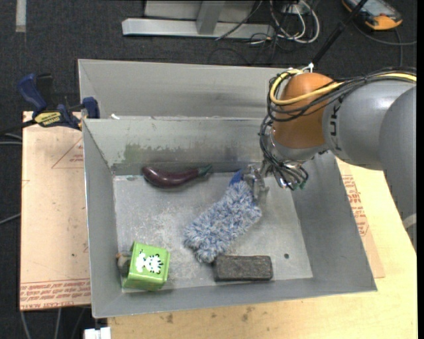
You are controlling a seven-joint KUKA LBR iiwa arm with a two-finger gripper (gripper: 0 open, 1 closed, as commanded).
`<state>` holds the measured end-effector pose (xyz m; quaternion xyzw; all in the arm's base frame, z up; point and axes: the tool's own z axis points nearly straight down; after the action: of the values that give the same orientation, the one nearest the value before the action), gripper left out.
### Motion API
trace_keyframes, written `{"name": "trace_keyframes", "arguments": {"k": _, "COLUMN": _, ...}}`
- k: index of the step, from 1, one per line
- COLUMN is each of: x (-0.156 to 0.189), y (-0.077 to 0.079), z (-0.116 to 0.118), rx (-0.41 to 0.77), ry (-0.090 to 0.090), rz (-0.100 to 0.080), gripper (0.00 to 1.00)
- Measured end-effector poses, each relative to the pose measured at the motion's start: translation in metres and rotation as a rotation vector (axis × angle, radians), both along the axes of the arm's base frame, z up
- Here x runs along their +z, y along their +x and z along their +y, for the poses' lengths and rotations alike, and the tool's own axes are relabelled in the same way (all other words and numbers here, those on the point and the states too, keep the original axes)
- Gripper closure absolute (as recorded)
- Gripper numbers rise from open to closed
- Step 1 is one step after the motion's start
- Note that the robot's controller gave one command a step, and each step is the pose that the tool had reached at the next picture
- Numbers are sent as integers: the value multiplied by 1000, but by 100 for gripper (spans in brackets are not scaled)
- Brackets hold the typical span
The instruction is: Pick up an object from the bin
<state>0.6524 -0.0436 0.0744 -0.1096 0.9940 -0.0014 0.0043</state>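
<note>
Nothing's out yet: my gripper (256,183) sits on the top end of the fuzzy blue-and-white cloth (222,222) in the middle of the bin (99,198), can't tell if it's open or clamped, so the lift isn't done.

Floor: Dark, speckled carpet (46,40) spreads behind and to the left of the grey metal bin (185,89), the landmark of the scene.
Furniture: A flat, pale-grey metal foot (192,26) lies on the carpet just behind the bin's back wall, and an upright section rises from it toward the top edge.
Wiring: A tangle of black and white leads (295,23) gathers behind the bin's far right corner, beside the metal foot.
Equipment: An orange-and-black object (374,12) sits behind the bin, right of the leads; what it is cannot be told.
Left of bin: A thin black cable (8,139) curves across the carpet.
Light: Even and soft, with the carpet around the bin uniformly dark.
</note>
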Motion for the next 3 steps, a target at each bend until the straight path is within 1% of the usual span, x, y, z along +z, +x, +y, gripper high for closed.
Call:
{"name": "trace_keyframes", "arguments": {"k": 1, "x": 5, "y": 2, "z": 4, "rx": -1, "ry": 1, "rz": 2, "gripper": 100}}
{"name": "trace_keyframes", "arguments": {"k": 2, "x": 8, "y": -3, "z": 2, "rx": -21, "ry": 3, "rz": 5, "gripper": 100}}
{"name": "trace_keyframes", "arguments": {"k": 3, "x": 11, "y": -1, "z": 1, "rx": -19, "ry": 3, "rz": 5, "gripper": 100}}
